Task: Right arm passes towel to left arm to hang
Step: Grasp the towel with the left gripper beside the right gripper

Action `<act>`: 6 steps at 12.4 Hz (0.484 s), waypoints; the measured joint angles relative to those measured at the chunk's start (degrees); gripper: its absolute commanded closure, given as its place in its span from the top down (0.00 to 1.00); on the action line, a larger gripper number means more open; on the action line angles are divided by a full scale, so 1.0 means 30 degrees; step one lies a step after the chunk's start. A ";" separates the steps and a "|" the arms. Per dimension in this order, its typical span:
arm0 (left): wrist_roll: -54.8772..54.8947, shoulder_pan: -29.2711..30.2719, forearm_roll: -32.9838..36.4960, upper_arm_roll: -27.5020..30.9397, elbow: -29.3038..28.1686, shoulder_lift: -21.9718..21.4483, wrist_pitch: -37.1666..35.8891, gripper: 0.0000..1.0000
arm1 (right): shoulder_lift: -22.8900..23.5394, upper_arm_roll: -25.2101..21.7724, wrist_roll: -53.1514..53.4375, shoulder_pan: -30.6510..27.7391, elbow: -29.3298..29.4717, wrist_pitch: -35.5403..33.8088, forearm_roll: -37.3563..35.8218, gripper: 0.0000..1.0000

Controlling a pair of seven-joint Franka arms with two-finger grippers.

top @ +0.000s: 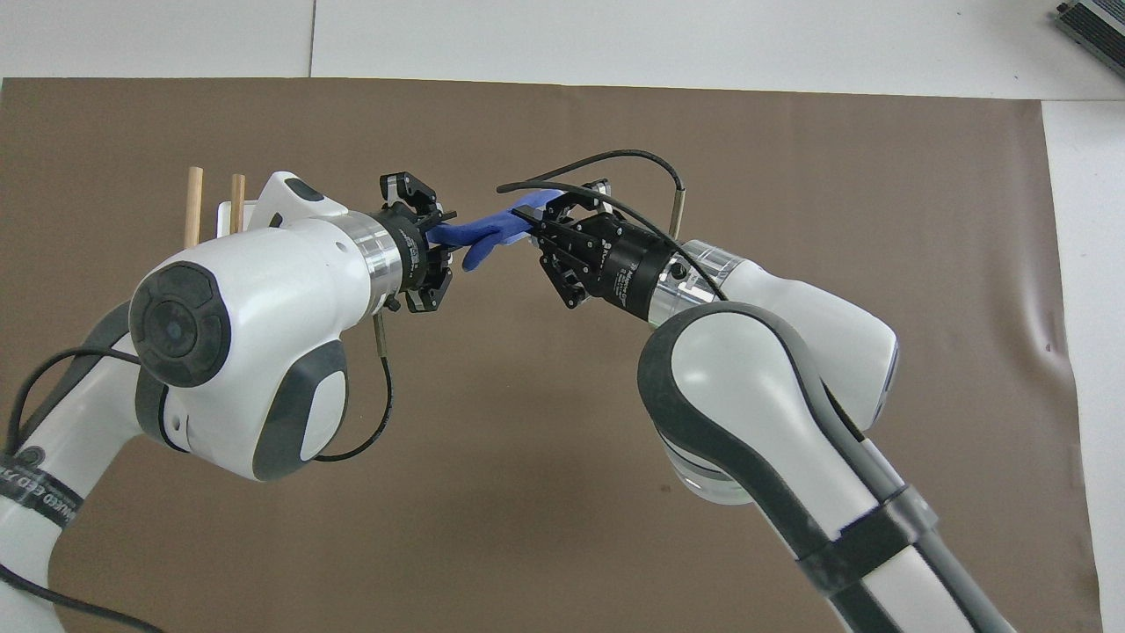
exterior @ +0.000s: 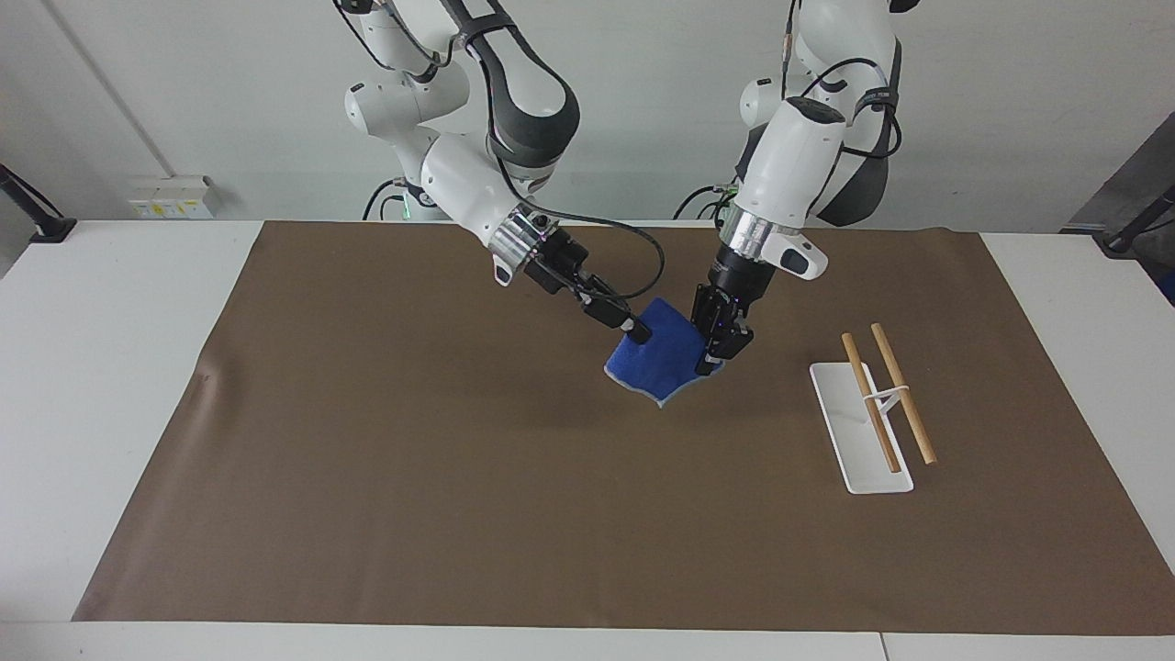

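The blue towel (exterior: 663, 364) hangs in the air over the middle of the brown mat (exterior: 413, 441), between both grippers. My right gripper (exterior: 640, 337) is shut on the towel's upper corner at the right arm's end. My left gripper (exterior: 711, 365) points down and is closing on the towel's edge at the left arm's end. In the overhead view the towel (top: 479, 234) shows as a narrow blue band between the left gripper (top: 446, 239) and the right gripper (top: 526, 214).
A white rack base (exterior: 849, 427) carrying two wooden rods (exterior: 904, 393) stands on the mat toward the left arm's end. The rod tips (top: 193, 207) peek out past the left arm from overhead. White table (exterior: 110, 303) surrounds the mat.
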 measured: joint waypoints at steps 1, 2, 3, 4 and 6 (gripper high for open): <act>0.0214 0.0001 0.0000 0.0008 -0.0112 0.0018 0.0013 0.00 | 0.0000 0.0000 0.0000 0.0000 -0.0001 0.0000 0.0000 0.00; 0.0555 0.0001 0.0000 0.0012 -0.0203 0.0027 0.0017 0.00 | 0.0001 0.0000 0.0000 0.0000 -0.0010 0.0000 0.0000 0.00; 0.0897 0.0002 -0.0001 0.0013 -0.0274 0.0030 0.0026 0.00 | 0.0002 0.0000 0.0000 0.0000 -0.0030 0.0000 0.0000 0.00; 0.1134 0.0002 -0.0001 0.0013 -0.0308 0.0031 0.0057 0.00 | 0.0006 -0.0001 0.0000 0.0000 -0.0058 0.0000 0.0001 0.00; 0.1304 0.0014 -0.0002 0.0039 -0.0316 0.0039 0.0410 0.00 | 0.0009 -0.0013 0.0000 -0.0008 -0.0085 0.0008 0.0001 0.67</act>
